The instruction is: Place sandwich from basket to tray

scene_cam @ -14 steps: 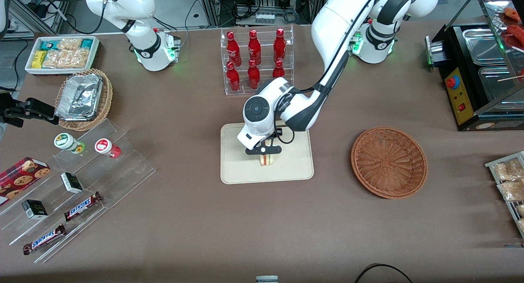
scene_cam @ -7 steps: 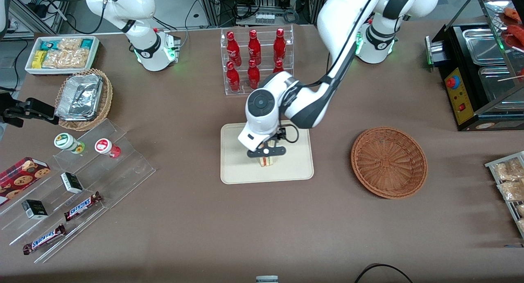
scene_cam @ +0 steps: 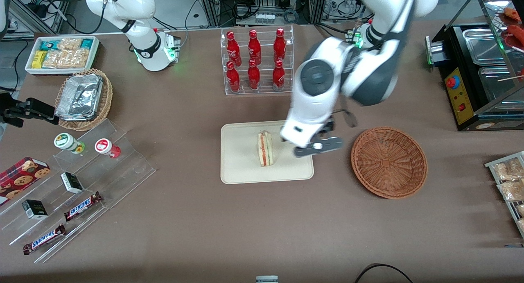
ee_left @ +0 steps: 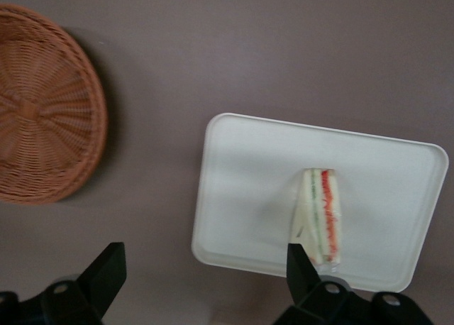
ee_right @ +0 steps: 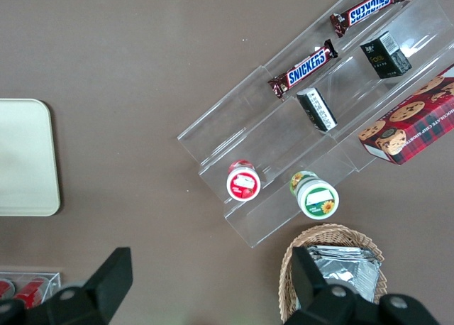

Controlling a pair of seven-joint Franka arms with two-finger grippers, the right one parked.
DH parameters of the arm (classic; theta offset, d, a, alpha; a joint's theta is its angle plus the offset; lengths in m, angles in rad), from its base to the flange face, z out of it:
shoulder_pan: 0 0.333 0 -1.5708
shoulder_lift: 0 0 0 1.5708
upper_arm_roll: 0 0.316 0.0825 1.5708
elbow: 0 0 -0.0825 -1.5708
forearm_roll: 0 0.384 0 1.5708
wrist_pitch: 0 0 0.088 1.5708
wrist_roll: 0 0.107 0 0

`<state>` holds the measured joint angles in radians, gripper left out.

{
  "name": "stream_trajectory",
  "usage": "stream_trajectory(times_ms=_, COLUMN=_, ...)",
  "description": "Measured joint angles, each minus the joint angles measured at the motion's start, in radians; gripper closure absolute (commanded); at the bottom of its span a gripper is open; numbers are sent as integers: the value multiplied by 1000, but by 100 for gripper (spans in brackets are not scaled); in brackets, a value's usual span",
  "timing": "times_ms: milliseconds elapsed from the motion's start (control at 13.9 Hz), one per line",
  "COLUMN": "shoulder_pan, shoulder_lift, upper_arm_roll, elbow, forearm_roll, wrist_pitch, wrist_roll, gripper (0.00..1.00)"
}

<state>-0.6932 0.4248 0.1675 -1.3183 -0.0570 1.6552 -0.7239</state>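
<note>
Sandwich: the small triangular wedge sandwich of pale bread with red-orange and green filling layers (scene_cam: pixel 265 148) (ee_left: pixel 320 218) stands on its edge on the tray, near the tray's middle, with nothing touching it.
Tray: the flat rectangular cream-beige tray with rounded corners and a low raised rim (scene_cam: pixel 238 172) (ee_left: pixel 241 176) lies on the brown desk (scene_cam: pixel 204 225), nearer to the front camera than the bottle rack; apart from the sandwich its surface is bare.
Basket: the round, shallow reddish-brown woven wicker basket (scene_cam: pixel 389 162) (ee_left: pixel 42 105) sits on the desk beside the tray, toward the working arm's end, with a strip of desk between the two; nothing lies in it.
Pincer: the black two-finger pincer (scene_cam: pixel 318 147) (ee_left: pixel 206 272) of the white left arm hangs raised above the tray's edge on the basket side, between the sandwich and the basket; its fingers are spread wide apart and grip nothing.
Wrist view: the tray with the sandwich and the basket both show below the pincer, well clear of its fingertips (ee_left: pixel 106 265).
Bottle rack: the clear acrylic rack of red bottles (scene_cam: pixel 256 59) stands farther from the front camera than the tray.
Tan basket: a lighter tan wicker basket with silver foil containers (scene_cam: pixel 84 98) sits far from the tray, toward the parked arm's end of the desk.
</note>
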Motion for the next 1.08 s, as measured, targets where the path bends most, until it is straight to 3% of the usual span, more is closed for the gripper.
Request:
stream_trajectory(times_ms=432, shoulder_pan=199, shoulder_lift=-139, upper_arm_roll=6, elbow=-29, forearm_roll=0, wrist_pitch=-142, wrist_roll=284, gripper=0)
stream_trajectory(times_ms=1081, shoulder_pan=420, shoulder_lift=-361, upper_arm_roll=12, elbow=-255, forearm_roll=0, wrist_pitch=-160, wrist_roll=601, gripper=0)
